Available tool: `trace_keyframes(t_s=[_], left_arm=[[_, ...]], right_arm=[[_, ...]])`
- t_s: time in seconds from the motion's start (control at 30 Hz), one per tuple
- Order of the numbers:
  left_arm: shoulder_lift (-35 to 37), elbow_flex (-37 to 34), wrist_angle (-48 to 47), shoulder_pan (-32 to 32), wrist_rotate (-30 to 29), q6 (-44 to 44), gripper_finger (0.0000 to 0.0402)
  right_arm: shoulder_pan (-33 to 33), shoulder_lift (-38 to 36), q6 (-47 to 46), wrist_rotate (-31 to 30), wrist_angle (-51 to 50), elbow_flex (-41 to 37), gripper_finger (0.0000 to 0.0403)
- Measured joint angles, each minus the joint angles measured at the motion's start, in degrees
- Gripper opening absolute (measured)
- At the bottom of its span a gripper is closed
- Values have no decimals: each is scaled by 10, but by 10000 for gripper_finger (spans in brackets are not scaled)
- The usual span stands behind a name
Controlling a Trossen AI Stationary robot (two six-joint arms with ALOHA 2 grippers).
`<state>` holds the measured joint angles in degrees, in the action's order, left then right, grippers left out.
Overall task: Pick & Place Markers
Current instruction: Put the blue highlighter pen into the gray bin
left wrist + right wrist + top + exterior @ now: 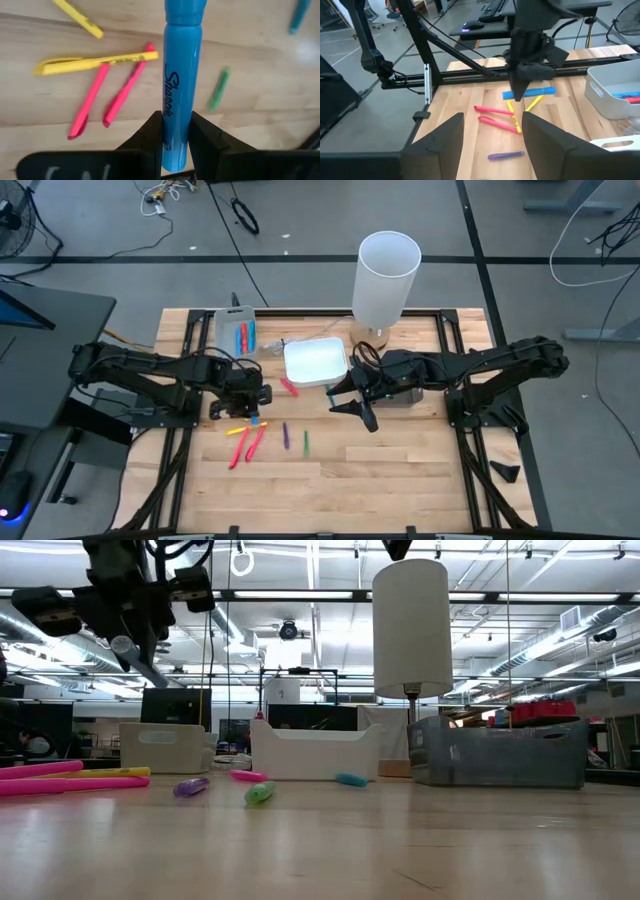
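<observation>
My left end effector [175,145] clamps the blue marker [181,75] above the tabletop [400,470], probably for carrying traywards; my right end effector [350,402] waits, fingers spread.

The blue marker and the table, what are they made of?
Blue marker: probably smooth plastic, since it shines and has printed writing. Table: looks like wood, pale planks with grain lines and seams, with a dull finish.

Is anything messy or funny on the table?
Yes: loose markers lie scattered at different angles on the table, not in the trays. The left gripper holds a blue marker.
</observation>
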<state>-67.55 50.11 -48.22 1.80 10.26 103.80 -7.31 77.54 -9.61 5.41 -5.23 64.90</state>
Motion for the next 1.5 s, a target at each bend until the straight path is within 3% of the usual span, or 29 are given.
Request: trace_keyframes(t_s=[0.23, 0.7, 0.87, 1.07, 1.27, 1.5], left_arm=[[0, 0, -10, -102, 37, -82, 72], [0, 0, -45, -383, 105, -324, 72], [0, 0, -53, -492, 110, -408, 72], [-1, 0, -53, -603, 114, -486, 72], [-1, 0, -52, -658, 103, -532, 72], [-51, 2, -54, -667, 93, -572, 72]], right_arm=[[0, 0, 0, 0, 0, 0, 199], [0, 0, 17, -6, 0, 0, 199], [0, 0, 17, -46, 0, 0, 199], [0, 0, 21, -51, 1, 0, 199], [0, 0, 11, -49, 1, 0, 199], [0, 0, 11, -50, 1, 0, 199]])
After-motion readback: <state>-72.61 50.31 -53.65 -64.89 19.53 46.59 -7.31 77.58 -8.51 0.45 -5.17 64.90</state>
